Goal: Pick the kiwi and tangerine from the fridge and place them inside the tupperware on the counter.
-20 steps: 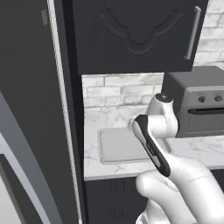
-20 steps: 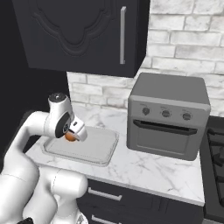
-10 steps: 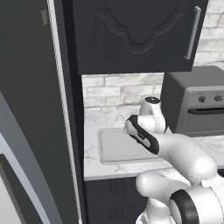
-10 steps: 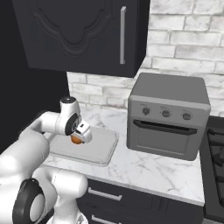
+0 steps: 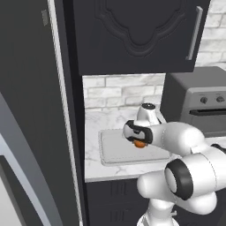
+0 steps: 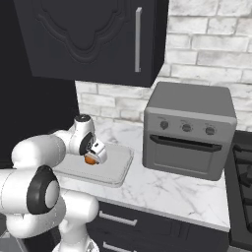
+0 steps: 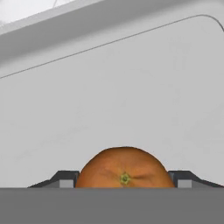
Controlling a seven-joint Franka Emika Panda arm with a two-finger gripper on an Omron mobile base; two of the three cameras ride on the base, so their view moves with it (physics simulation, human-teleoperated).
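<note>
In the left base view, the dark side of the fridge [image 5: 31, 110] fills the left, running floor to top. Just right of it lies the counter [image 5: 95, 128], white-grey marble against a pale brick wall [image 5: 119, 90], under a dark upper cabinet [image 5: 132, 35]. On the counter sits the tupperware [image 5: 112, 152], shallow and light grey, its near edge close to the counter's front. My gripper [image 5: 137, 140] hangs over the tupperware's right half, and the tangerine [image 5: 140, 144] shows beneath it as a small orange patch, clamped between my fingers and above the container's floor; I cannot tell whether it touches that floor. To the right stands a grey toaster oven [image 5: 198, 106], apart from the tupperware.

In the right base view, my gripper [image 6: 93, 155] sits over the left-centre of the tupperware [image 6: 115, 170], with the tangerine [image 6: 90, 159] held at its tip. The toaster oven [image 6: 189, 133] stands to the right of the container on the counter [image 6: 172, 189].

In the hand view, the tangerine [image 7: 124, 168] sits between my two fingertips [image 7: 65, 179], which press it on either side. Behind it spreads the tupperware's pale floor, its rim [image 7: 109, 26] crossing the top.
</note>
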